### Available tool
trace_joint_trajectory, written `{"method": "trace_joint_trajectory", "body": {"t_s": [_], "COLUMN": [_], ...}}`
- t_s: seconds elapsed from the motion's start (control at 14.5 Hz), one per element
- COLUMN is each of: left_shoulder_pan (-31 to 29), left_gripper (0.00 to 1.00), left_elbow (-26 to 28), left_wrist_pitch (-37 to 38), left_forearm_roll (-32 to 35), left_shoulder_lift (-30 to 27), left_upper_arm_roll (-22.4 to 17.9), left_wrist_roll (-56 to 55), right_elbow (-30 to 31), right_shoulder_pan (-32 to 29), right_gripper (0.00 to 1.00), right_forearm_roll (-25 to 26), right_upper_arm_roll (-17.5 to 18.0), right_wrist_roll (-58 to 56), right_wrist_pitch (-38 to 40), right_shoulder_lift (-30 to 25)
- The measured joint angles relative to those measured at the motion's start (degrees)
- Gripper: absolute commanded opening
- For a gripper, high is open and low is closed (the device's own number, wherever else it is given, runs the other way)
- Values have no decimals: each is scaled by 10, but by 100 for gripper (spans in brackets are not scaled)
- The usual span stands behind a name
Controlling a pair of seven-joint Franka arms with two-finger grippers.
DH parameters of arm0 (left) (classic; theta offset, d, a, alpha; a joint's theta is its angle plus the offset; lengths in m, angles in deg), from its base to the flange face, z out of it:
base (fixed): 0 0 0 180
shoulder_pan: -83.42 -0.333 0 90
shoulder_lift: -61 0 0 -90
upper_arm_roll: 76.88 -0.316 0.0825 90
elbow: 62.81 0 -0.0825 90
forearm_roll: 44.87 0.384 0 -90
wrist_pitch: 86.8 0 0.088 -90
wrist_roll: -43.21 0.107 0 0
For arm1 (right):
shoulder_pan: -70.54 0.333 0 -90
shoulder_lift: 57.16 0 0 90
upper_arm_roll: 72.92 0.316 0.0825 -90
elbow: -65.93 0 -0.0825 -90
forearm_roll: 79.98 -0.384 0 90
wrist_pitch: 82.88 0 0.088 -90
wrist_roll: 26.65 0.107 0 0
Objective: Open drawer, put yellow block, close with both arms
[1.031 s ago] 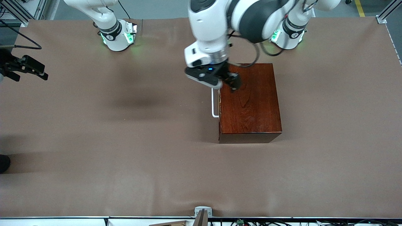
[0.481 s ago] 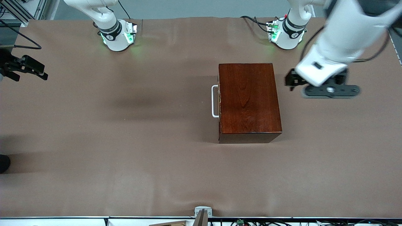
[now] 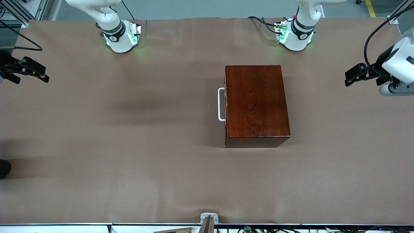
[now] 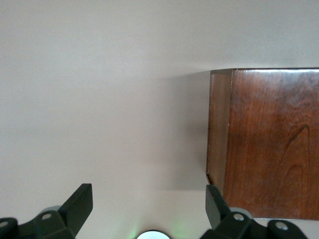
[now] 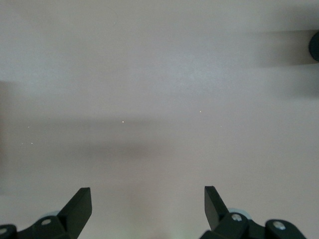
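Both pincers are wide open and hold nothing. Left pincer (image 3: pixel 352 75) hangs over the bare brown table (image 3: pixel 129 145) at the left arm's end, well apart from the shiny dark reddish-brown wooden box (image 3: pixel 257 105). Right pincer (image 3: pixel 27 69) waits over the table's edge at the right arm's end. Only the front view shows the whole box, with the dark front of the drawer (image 3: pixel 225 106) shut flush and its white U-shaped bar handle (image 3: pixel 221 104) sticking out toward the right arm's end. The left wrist view shows its own two black fingers (image 4: pixel 77 209) spread wide over the smooth table, and one corner of the box with wavy wood grain on top. The right wrist view shows black fingers (image 5: pixel 79 206) spread over the plain table and a dark round object at the upper right edge. The box has flat sides and sharp corners. The two white arm bases (image 3: pixel 121 35) glow green.
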Motion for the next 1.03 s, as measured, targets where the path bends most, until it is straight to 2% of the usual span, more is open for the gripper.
{"method": "trace_joint_trajectory", "body": {"t_s": [0.14, 0.28, 1.03], "left_shoulder_pan": [2, 3, 4], "left_gripper": [100, 100, 100], "left_elbow": [53, 81, 89], "left_wrist_pitch": [-28, -44, -62], "left_forearm_roll": [-8, -17, -18], "left_shoulder_lift": [-38, -53, -45], "left_upper_arm_roll": [-13, -29, -34], "left_wrist_roll": [20, 21, -12], "right_elbow": [0, 0, 0], "right_shoulder_pan": [0, 0, 0], "right_gripper": [100, 100, 100], "right_forearm_roll": [0, 0, 0], "right_upper_arm_roll": [0, 0, 0], "right_wrist_roll": [0, 0, 0], "right_wrist_pitch": [0, 0, 0], "right_shoulder_lift": [0, 0, 0]}}
